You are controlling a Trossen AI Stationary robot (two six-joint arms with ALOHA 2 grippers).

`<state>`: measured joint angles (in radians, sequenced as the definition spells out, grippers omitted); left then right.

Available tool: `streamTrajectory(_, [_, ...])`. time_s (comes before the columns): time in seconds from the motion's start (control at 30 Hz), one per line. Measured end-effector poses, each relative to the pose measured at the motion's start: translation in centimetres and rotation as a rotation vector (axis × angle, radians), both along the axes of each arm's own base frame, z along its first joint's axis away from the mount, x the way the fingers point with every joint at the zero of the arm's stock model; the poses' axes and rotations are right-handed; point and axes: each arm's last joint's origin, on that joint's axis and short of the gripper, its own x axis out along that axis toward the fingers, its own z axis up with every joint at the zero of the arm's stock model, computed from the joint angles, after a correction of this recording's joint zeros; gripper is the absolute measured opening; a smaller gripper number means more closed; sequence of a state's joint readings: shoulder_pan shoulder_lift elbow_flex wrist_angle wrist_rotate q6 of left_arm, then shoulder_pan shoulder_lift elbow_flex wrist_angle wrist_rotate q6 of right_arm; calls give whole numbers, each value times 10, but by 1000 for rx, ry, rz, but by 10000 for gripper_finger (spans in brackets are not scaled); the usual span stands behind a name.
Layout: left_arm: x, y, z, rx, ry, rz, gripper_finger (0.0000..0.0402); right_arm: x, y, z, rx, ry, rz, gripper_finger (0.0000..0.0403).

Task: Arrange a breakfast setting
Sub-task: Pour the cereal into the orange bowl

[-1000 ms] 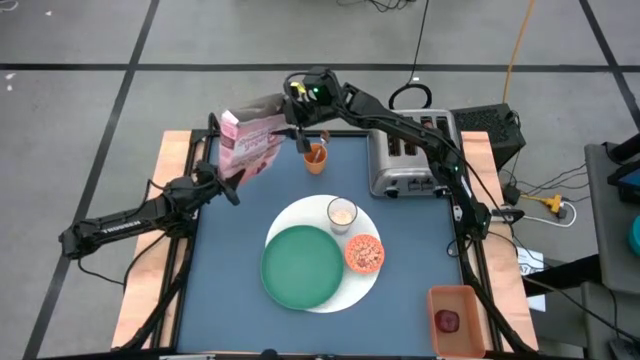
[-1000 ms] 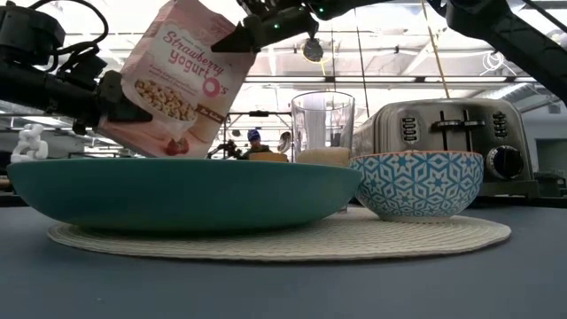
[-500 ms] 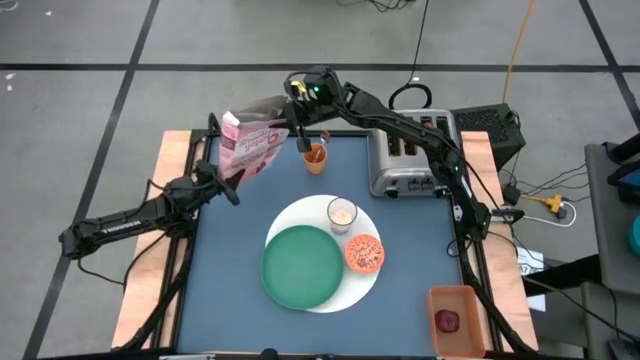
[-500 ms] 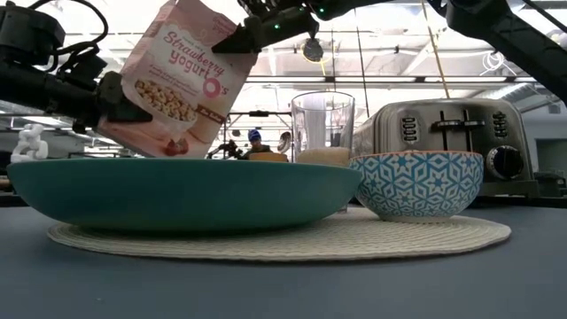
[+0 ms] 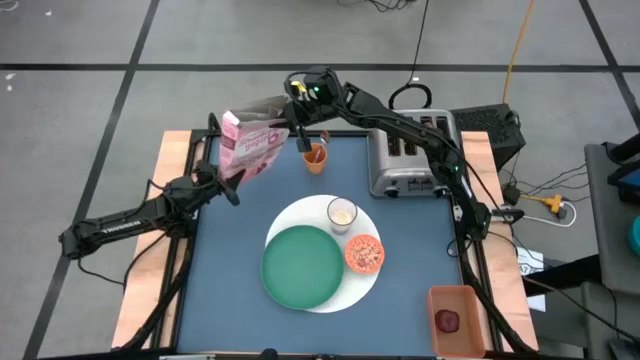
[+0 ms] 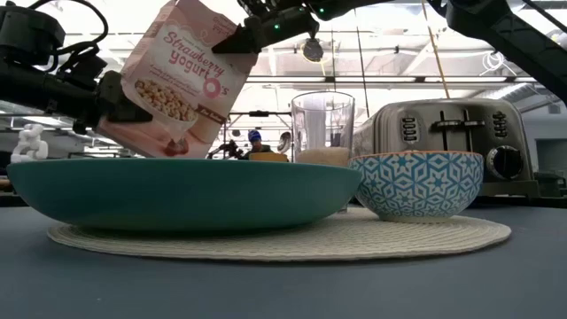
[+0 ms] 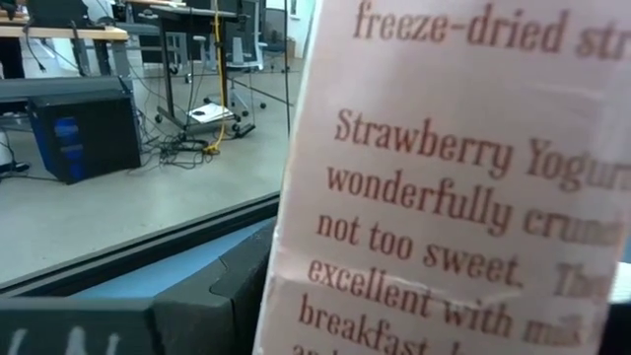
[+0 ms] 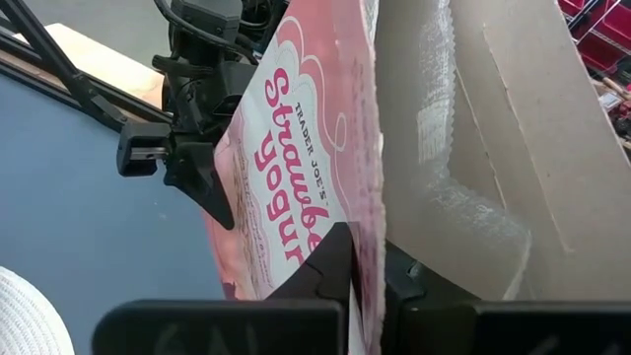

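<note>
Cereal box [image 5: 253, 143], tilted beyond green plate [image 5: 301, 266]: left claw [image 5: 228, 178] grips base, right claw [image 5: 297, 117] pinches top flap shut.

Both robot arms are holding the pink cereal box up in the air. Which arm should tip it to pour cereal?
Probably the left. The left gripper holds the cereal box low on its body, so it can steer a tilt. The right gripper is pinched shut on the top flap only.
</note>
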<state>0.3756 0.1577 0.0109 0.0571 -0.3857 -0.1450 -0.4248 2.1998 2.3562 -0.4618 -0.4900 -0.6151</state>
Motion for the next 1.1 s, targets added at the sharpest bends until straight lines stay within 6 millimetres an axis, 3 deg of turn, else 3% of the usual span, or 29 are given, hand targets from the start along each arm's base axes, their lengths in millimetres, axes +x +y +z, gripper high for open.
streamTrajectory(0.13, [0,0,0,-6,-7,-15,218,0,0,0,1,2,0,1])
streamTrajectory(0.43, [1,-2,0,-49,-41,-66,283,2,-2,-6,-48,34,-74,0])
streamTrajectory(1.1, [1,-1,-1,-144,-118,-50,287,0,-9,-3,-191,50,-238,0])
